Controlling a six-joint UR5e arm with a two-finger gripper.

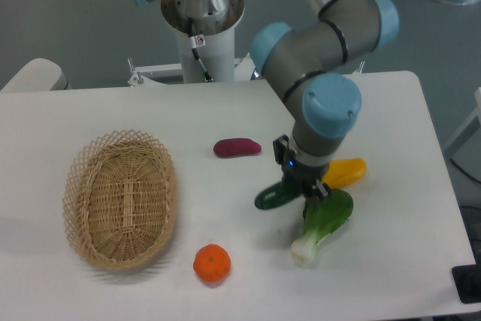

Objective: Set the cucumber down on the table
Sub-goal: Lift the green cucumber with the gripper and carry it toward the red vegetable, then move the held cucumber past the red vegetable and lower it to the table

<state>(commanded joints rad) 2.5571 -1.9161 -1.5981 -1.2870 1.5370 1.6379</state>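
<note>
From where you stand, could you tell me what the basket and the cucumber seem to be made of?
The basket looks like woven wicker: tan strands, an open lattice rim, matte. The cucumber looks smooth and glossy dark green, possibly a plastic replica; its sheen leaves that open. The gripper covers its right end.

Even overhead light, soft shadows (slightly blurry), mild table [113,110] glare.

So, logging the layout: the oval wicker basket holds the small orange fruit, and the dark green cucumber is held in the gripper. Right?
Not quite. The camera view shows the oval wicker basket empty; the small orange fruit sits on the white table beside it. The dark green cucumber is indeed held in the gripper.
</note>
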